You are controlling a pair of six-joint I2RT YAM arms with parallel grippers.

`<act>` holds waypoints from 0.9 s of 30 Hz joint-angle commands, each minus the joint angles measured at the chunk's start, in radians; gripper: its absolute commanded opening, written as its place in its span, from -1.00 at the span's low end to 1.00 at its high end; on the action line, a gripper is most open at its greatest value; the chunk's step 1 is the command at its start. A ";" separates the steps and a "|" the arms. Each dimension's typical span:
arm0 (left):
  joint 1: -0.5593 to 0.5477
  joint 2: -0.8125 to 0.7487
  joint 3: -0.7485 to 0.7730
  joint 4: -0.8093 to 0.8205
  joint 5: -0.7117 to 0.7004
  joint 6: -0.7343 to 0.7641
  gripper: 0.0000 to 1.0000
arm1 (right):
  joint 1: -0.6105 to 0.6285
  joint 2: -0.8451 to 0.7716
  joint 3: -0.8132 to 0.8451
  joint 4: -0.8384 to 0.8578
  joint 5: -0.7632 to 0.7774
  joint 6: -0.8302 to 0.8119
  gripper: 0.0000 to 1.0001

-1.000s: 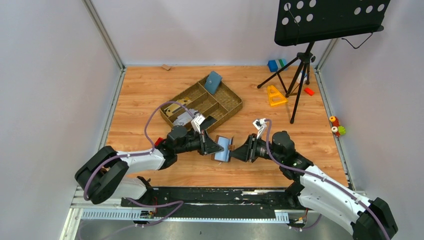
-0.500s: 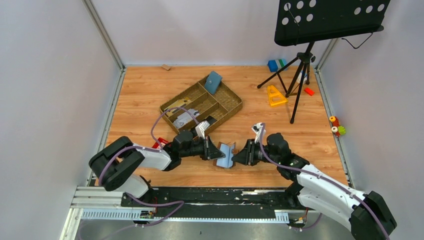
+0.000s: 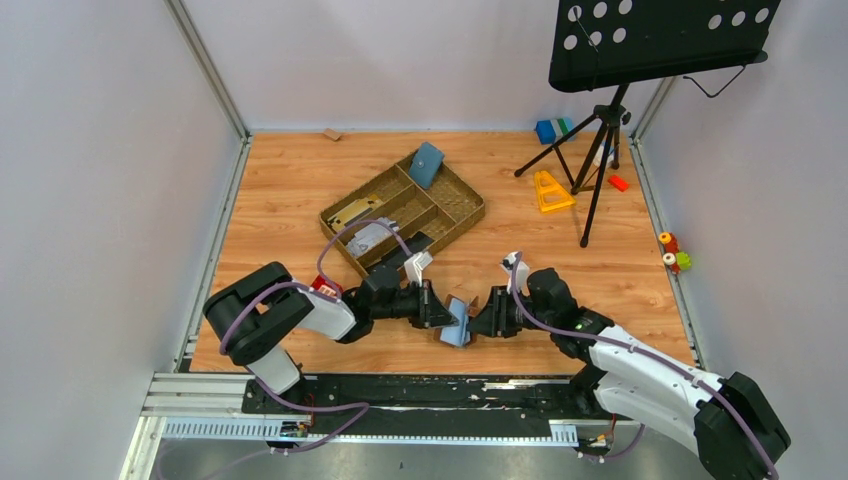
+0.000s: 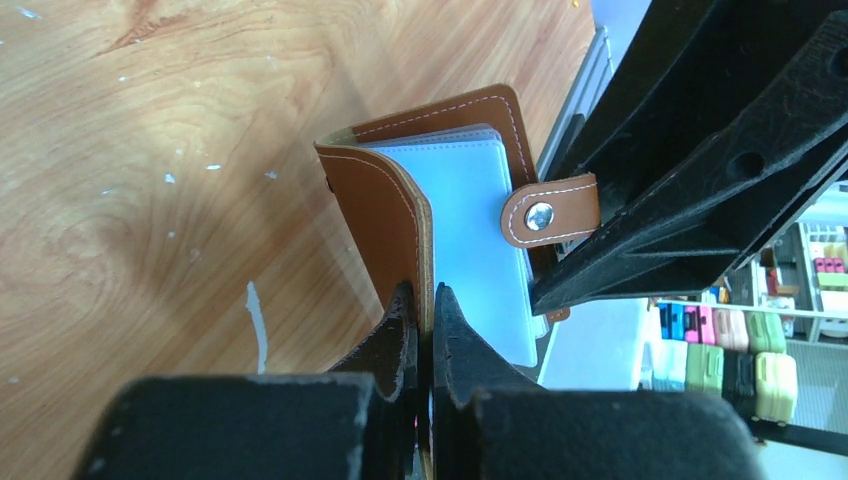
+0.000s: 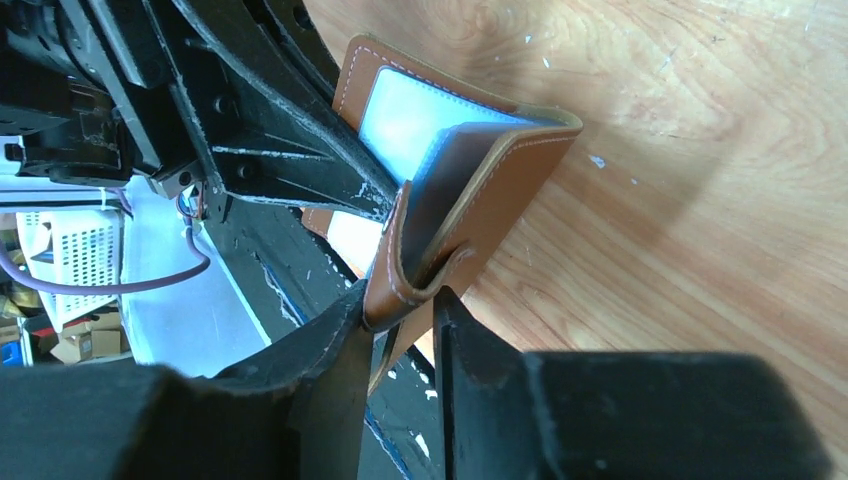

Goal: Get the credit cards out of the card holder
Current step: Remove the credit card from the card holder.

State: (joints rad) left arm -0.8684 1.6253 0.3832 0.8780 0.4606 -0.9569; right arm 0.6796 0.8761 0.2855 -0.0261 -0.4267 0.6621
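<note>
The brown card holder (image 3: 458, 326) hangs half open just above the wood near the table's front edge, held between both grippers. My left gripper (image 3: 443, 318) is shut on the edge of one brown cover (image 4: 380, 210), its fingertips (image 4: 424, 300) pinching the leather. Pale clear sleeves (image 4: 470, 200) and the snap tab (image 4: 550, 212) show inside. My right gripper (image 3: 476, 324) is shut on the card holder's other cover, with curled leather (image 5: 500, 190) between its fingertips (image 5: 400, 295). I cannot make out any credit cards in the sleeves (image 5: 405, 110).
A woven compartment tray (image 3: 462, 215) lies mid-table, with a teal pouch (image 3: 427, 164) on its far end. A music stand's tripod (image 3: 600, 150), a yellow piece (image 3: 550, 190) and small toys (image 3: 670, 250) stand at the right. A red block (image 3: 322, 285) lies by the left arm.
Both grippers have carried the card holder nearer the front edge and lower. Its covers have folded closer together.
</note>
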 commanded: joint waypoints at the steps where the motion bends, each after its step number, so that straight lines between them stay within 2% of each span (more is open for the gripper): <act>1: -0.035 -0.015 0.061 -0.046 -0.012 0.058 -1.00 | 0.002 -0.004 0.018 -0.032 0.031 -0.039 -0.39; 3: -0.049 -0.021 0.077 -0.104 -0.027 0.080 -1.00 | 0.002 -0.004 0.011 -0.026 0.026 -0.034 -0.32; 6: -0.066 -0.030 0.093 -0.157 -0.046 0.103 -1.00 | 0.001 0.001 0.007 -0.021 0.024 -0.027 -0.47; 8: -0.074 -0.032 0.100 -0.172 -0.051 0.108 -0.99 | 0.002 0.005 0.005 -0.020 0.023 -0.028 -0.43; 11: -0.084 -0.033 0.111 -0.203 -0.054 0.115 -0.79 | 0.002 0.006 0.004 -0.020 0.025 -0.027 -0.32; 13: -0.087 -0.037 0.111 -0.208 -0.052 0.115 -0.65 | 0.002 0.012 0.002 -0.020 0.025 -0.025 -0.39; 15: -0.090 -0.044 0.108 -0.211 -0.050 0.115 -0.57 | 0.002 0.015 0.000 -0.020 0.026 -0.023 -0.38; 18: -0.090 -0.066 0.103 -0.224 -0.049 0.120 -0.53 | 0.002 0.016 -0.006 -0.026 0.031 -0.016 -0.20; 20: -0.092 -0.084 0.102 -0.239 -0.055 0.127 -0.53 | 0.002 0.014 -0.007 -0.033 0.038 -0.016 -0.04; 23: -0.093 -0.105 0.103 -0.260 -0.059 0.136 -0.58 | 0.002 0.011 -0.007 -0.031 0.032 -0.013 0.00; 26: -0.093 -0.116 0.108 -0.280 -0.053 0.146 -0.86 | 0.002 0.011 -0.011 -0.024 0.027 -0.009 -0.01; 27: -0.093 -0.118 0.108 -0.284 -0.053 0.147 -0.90 | 0.002 0.011 -0.013 -0.019 0.025 -0.007 -0.01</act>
State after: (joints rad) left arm -0.9543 1.5494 0.4683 0.5999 0.4084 -0.8452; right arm 0.6796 0.8898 0.2794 -0.0711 -0.4088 0.6498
